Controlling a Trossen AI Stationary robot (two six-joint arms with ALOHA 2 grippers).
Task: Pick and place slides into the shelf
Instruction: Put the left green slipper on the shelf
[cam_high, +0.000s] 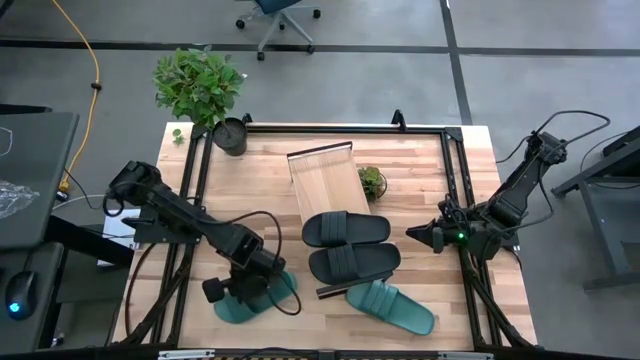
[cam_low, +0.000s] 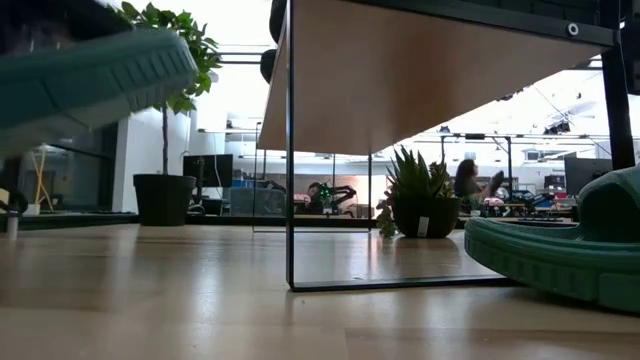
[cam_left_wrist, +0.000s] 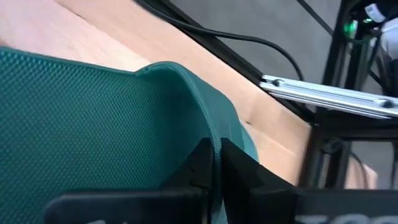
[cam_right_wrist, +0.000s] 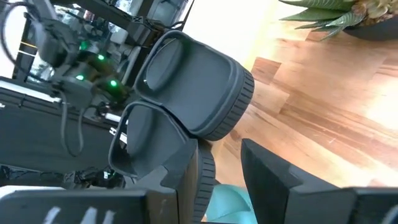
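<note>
One teal slide (cam_high: 268, 297) hangs at the table's near left, and the low view shows this teal slide (cam_low: 90, 75) clear of the tabletop. My left gripper (cam_high: 243, 285) is shut on it. A second teal slide (cam_high: 392, 307) lies flat on the table at the near right. Two black slides (cam_high: 347, 246) lie side by side at the near end of the light-wood shelf (cam_high: 322, 178). My right gripper (cam_high: 420, 237) hovers open to their right and touches nothing. My left gripper pinches the teal slide's thin raised edge (cam_left_wrist: 210, 134) between its two fingers (cam_left_wrist: 239, 169). The fingers slant down from the table's left side. The slide is lifted off the table and tilted; its textured face (cam_left_wrist: 93, 124) fills the wrist view.
A tall potted plant (cam_high: 205, 90) stands at the far left corner. A small plant (cam_high: 372, 182) sits beside the shelf. Dark frame rails (cam_high: 455, 180) run along the table's sides. The shelf's thin metal leg (cam_low: 291, 180) stands mid-table.
</note>
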